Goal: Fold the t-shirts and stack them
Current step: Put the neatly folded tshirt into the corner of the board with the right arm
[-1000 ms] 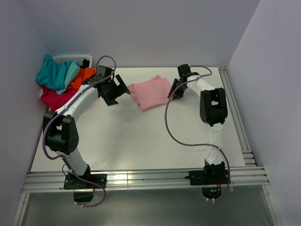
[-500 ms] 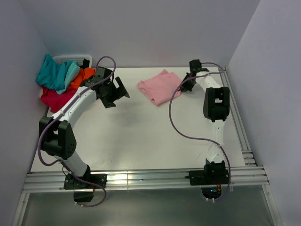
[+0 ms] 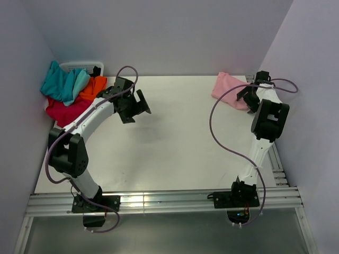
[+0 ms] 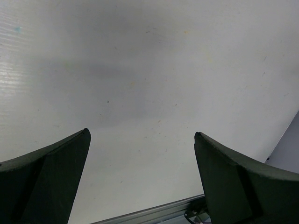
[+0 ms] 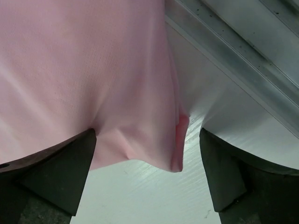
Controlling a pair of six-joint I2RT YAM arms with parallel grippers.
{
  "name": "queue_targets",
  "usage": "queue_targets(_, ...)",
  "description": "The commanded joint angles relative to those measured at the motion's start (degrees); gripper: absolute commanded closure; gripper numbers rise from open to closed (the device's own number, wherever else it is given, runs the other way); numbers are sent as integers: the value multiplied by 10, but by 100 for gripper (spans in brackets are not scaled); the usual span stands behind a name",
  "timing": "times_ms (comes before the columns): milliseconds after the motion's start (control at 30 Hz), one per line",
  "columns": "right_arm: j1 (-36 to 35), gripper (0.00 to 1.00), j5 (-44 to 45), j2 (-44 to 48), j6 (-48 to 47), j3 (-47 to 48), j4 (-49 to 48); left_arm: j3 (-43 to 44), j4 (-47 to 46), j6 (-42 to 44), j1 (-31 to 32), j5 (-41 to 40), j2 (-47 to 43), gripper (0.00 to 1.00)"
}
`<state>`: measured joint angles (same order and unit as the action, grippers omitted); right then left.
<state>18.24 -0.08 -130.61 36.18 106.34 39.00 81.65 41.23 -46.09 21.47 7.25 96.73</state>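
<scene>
While working down from the largest item, recording the white table (image 3: 169, 153) filling the middle of the top view. Noting the left arm (image 3: 87, 119) arching up the left side and the right arm (image 3: 262, 127) reaching up the right side.

Logging a loose heap at upper left, against the wall: teal tee (image 3: 61, 82) uppermost, orange tee (image 3: 94, 85) to its right, crimson tee (image 3: 63, 110) lowest. Seeing none of them folded.

Locating the pink tee (image 3: 229, 89) at upper right of the table, just beside the right-hand rail (image 3: 276, 165), lying as a compact patch with folds too small to read.

Finding the right gripper (image 3: 244, 96) touching the pink tee's right edge. Observing its fingers (image 5: 51, 179) wide apart in the right wrist view, with pink cloth spread between and puckering against the left one, nothing pinched.

Finding the left gripper (image 3: 136, 107) hanging over bare table left of centre, well apart from every tee, jaws spread and holding nothing.

Judging the step in hand as parking the pink tee at upper right to start the stack. Advising lifting the right gripper straight up to avoid dragging the hem or tipping it onto the rail. Advising sending the left gripper to the heap, pinching only the teal layer, then drawing it onto open table for spreading.
</scene>
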Motion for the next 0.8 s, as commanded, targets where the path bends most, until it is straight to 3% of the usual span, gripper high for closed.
queue_targets(0,-8,0,3,36,-17,4,20,18,-13,13,10,5,4,1)
queue_targets(267,-39,0,-27,134,-24,27,61,31,-22,22,15,3,4,1)
queue_targets(400,-68,0,-18,234,-45,15,94,45,-26,42,15,0,0,0)
queue_targets(500,-107,0,0,307,-75,-19,115,55,-28,62,15,-15,-11,0)
queue_targets(600,-145,0,82,395,-103,-81,126,56,-40,78,15,-39,-25,0)
queue_targets(767,-210,0,92,551,-104,-247,79,27,-86,86,15,-70,-75,1)
